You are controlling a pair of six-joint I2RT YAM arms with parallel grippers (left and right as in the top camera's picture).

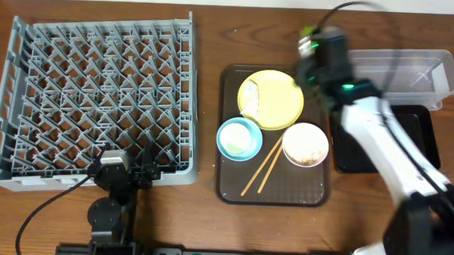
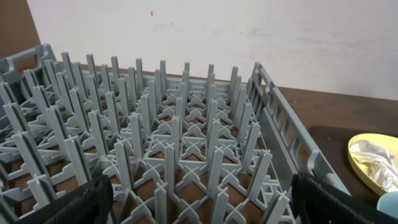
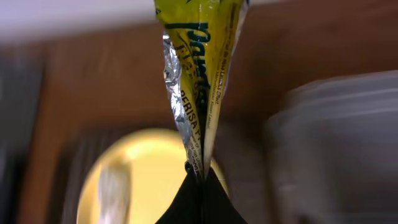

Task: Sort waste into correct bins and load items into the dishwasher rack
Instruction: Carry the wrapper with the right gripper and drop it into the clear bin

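Barely begun: right gripper (image 3: 201,180), pinched shut on the yellow-green foil snack wrapper (image 3: 196,74), hangs over the round yellow plate (image 1: 277,103)'s far edge; left of that plate, the wide-open, empty left gripper (image 2: 205,202) faces the unloaded grey pegged plastic rack (image 1: 100,85).

A yellow snack wrapper (image 3: 199,74) with green lettering and a foil lining is pinched flat in the right gripper (image 3: 202,185). Just below and to its left lies the round yellow plate (image 1: 277,103), carrying a crumpled white wrapper (image 1: 250,96). Nearer the robot sit the light blue bowl (image 1: 239,138), the white bowl (image 1: 306,144) and the slanted chopsticks (image 1: 262,173). The clear tub (image 1: 418,73) and black tray (image 1: 419,142) lie to the gripper's right. The grey rack (image 1: 92,100) stands far to its left.
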